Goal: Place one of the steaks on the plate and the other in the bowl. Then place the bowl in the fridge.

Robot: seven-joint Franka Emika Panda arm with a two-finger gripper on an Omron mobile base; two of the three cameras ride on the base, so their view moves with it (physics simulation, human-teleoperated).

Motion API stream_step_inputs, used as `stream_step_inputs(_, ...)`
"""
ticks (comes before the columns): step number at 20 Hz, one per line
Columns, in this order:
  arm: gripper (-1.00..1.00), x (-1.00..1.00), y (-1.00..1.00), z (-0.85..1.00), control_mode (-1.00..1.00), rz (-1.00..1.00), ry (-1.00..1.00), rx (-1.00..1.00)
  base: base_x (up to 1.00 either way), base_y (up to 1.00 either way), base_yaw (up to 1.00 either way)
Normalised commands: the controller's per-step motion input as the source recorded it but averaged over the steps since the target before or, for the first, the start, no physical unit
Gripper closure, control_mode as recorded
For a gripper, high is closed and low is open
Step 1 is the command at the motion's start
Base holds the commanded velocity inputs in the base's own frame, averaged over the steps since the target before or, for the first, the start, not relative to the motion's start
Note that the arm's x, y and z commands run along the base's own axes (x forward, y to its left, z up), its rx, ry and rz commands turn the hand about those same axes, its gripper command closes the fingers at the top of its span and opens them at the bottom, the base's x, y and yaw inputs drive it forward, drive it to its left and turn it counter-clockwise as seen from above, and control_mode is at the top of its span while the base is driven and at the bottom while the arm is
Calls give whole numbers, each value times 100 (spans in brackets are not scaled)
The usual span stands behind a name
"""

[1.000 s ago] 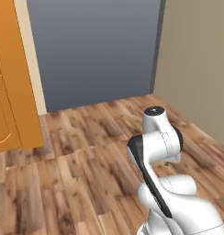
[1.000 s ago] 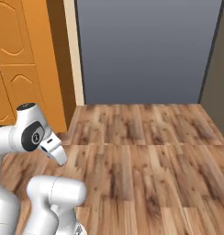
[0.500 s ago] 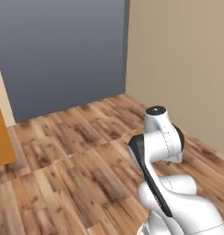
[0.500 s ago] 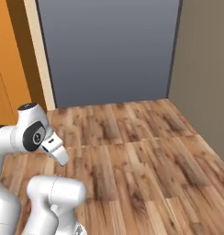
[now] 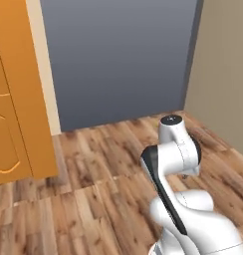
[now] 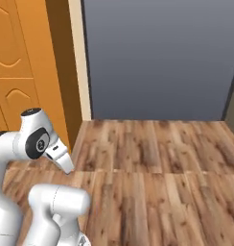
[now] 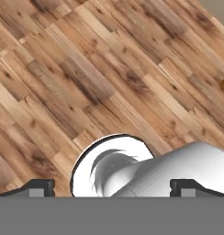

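The steaks, the plate, the bowl and the fridge are out of view. My white arm (image 5: pixel 176 149) is folded upright over the base, also seen from the other side as the arm (image 6: pixel 37 139). In the hand view my gripper (image 7: pixel 114 186) points down at the bare wooden floor (image 7: pixel 100 69). Its two dark fingertips (image 7: pixel 40 187) stand wide apart with nothing between them, so it is open.
A tall orange cabinet (image 5: pixel 14 99) with panelled doors stands at the left, also the cabinet (image 6: pixel 28 57). A flat grey-blue wall (image 5: pixel 118 60) faces me ahead. A beige wall (image 5: pixel 223 64) closes the right side. Wooden plank floor (image 5: pixel 93 169) stretches between them.
The whole picture has shifted as the base turns: the orange cabinet slid out at the left, then came back into view. The arm keeps its folded pose and the gripper stays open.
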Motion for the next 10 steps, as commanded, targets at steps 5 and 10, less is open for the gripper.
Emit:
stream_step_inputs(5, -100, 0, 0, 0, 100, 0, 0, 0, 79, 32, 49)
stream_step_inputs(10, -100, 0, 0, 0, 100, 0, 0, 0, 93, 44, 63)
